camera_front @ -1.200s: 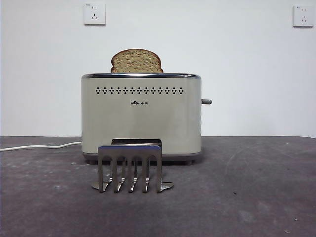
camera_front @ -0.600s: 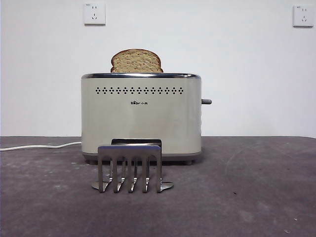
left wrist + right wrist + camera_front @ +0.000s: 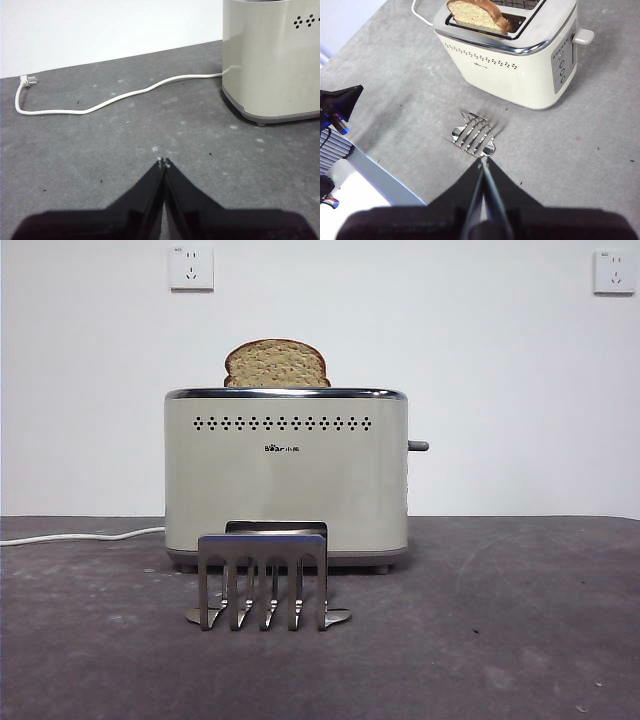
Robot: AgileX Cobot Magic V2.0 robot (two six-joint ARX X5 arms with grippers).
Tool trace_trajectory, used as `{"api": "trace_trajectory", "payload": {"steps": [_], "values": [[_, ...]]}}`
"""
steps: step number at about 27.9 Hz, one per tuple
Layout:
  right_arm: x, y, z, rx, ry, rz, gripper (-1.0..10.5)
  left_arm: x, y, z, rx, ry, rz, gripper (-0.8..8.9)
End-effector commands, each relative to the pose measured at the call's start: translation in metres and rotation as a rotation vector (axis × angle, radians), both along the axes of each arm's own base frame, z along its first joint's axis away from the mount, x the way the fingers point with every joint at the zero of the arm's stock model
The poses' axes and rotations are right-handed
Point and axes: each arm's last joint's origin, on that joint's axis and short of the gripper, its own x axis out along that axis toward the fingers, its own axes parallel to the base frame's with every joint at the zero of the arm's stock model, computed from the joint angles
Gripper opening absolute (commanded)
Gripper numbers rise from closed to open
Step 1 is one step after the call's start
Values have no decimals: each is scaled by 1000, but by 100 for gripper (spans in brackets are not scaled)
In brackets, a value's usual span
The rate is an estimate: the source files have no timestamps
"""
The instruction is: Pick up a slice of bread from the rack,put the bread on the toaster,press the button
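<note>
Nothing changed since a second ago. Slice of bread [image 3: 277, 364] sits in toaster [image 3: 286, 475] slot; rack [image 3: 263, 581] before toaster empty. Left gripper [image 3: 163, 163] and right gripper [image 3: 483, 161] fingers clenched, holding nothing, clear of toaster. Lever [image 3: 583, 36] apparently unpressed.

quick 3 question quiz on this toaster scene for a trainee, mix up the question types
1. True or false: the slice of bread stands in a slot of the toaster.
2. Which holds nothing? A) the rack B) the toaster slot with the bread
3. Fill in: the toaster's white cord ends in a plug lying ____ on the table.

Key
1. True; its top shows above the rim.
2. A
3. Unplugged. The left gripper and the right gripper have fingers shut, away from the lever.
</note>
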Motion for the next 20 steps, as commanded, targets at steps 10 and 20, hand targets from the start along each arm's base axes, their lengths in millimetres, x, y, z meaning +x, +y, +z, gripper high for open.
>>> {"api": "trace_trajectory", "payload": {"steps": [10,20], "values": [[-45,-22,-43,-2,-598,-188,1,1,0,-4,-8,10,5,-4],[-38,-29,-160,-45,-711,-387,1,1,0,-4,-8,10,5,-4]]}}
